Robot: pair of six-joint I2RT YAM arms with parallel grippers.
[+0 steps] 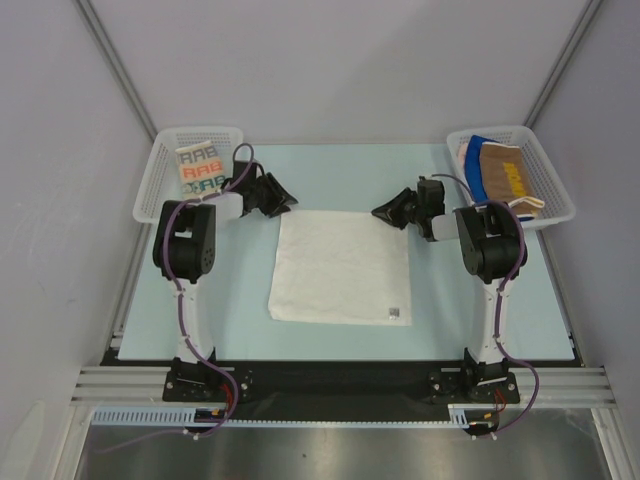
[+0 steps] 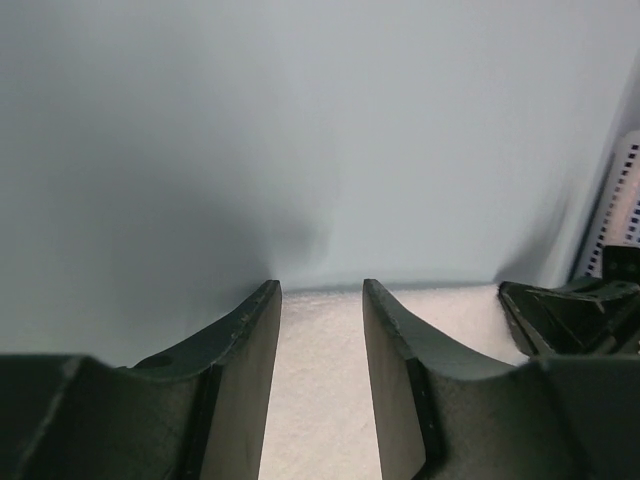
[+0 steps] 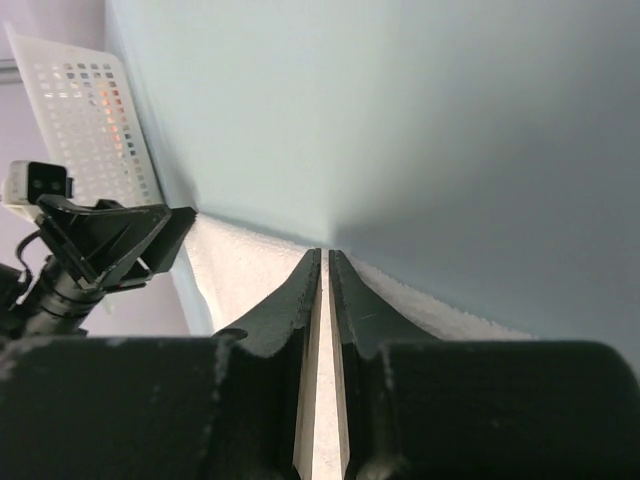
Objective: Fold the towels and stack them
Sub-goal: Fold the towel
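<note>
Towel [image 1: 340, 268], white, square, nubbly, lies flat; left end effector [image 2: 320, 292] apart, right end effector [image 3: 324, 256] nearly together.

Hidden, unreadable
The towels [image 1: 505, 178] in the right basket [image 1: 563, 195] cover one another; the white towel [image 1: 340, 265] has a tag [image 1: 394, 313] too small to read; the right gripper [image 3: 325, 253] has an unclear hold.

Black-and-white arms [image 1: 186, 245], purple cables [image 1: 183, 312]
</note>
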